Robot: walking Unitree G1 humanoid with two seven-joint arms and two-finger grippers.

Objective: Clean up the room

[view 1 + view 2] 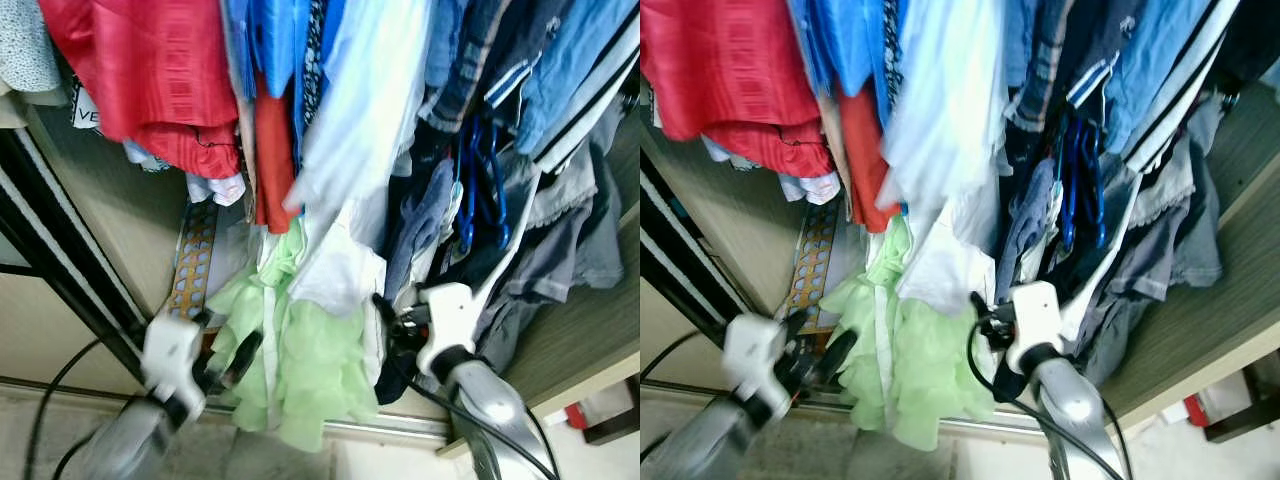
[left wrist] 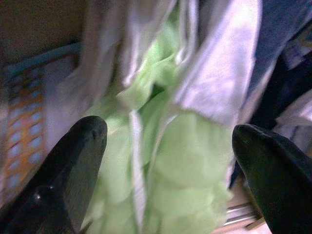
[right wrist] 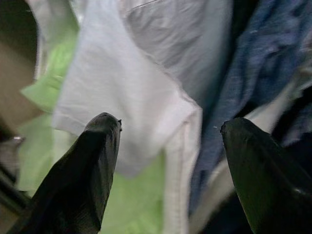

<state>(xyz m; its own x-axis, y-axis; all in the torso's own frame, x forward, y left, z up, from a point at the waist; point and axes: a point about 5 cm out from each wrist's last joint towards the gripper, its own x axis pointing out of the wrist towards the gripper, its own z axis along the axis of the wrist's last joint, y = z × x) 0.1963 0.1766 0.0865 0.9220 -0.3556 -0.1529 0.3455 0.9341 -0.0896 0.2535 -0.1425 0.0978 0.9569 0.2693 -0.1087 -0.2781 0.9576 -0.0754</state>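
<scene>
Both end effectors released: left end effector [image 1: 225, 368] near-left, touching green ruffled garment [image 1: 310, 370] hanging vertically; right end effector [image 1: 385, 320] just right, beside white shirt [image 3: 131, 112].

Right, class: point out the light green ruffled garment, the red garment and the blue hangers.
light green ruffled garment [image 1: 320, 375], left eye view, lower ruffles.
red garment [image 1: 150, 70], left eye view, its broad front.
blue hangers [image 1: 470, 190], left eye view, hanging loops.

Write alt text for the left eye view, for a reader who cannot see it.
Both robot hands reach up toward clothes hanging packed in a wardrobe. The left hand, open, sits beside a pale green ruffled garment; the right hand is at a white garment. A red garment and blue shirts hang above.
</scene>
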